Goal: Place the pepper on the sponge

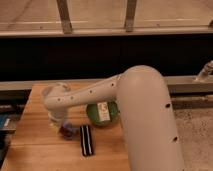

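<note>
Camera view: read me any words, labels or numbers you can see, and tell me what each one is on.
White label on the green bowl: dark marks, too blurred to read.
Striped strip: black and white bars only, no text.
Gripper, low over the left of the table beside the strip: no lettering visible.

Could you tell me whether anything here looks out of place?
Nothing stands out: the tool, shut, hangs low over the pepper and sponge at the left of the table, with the green bowl upright and striped strip lying flat.
</note>
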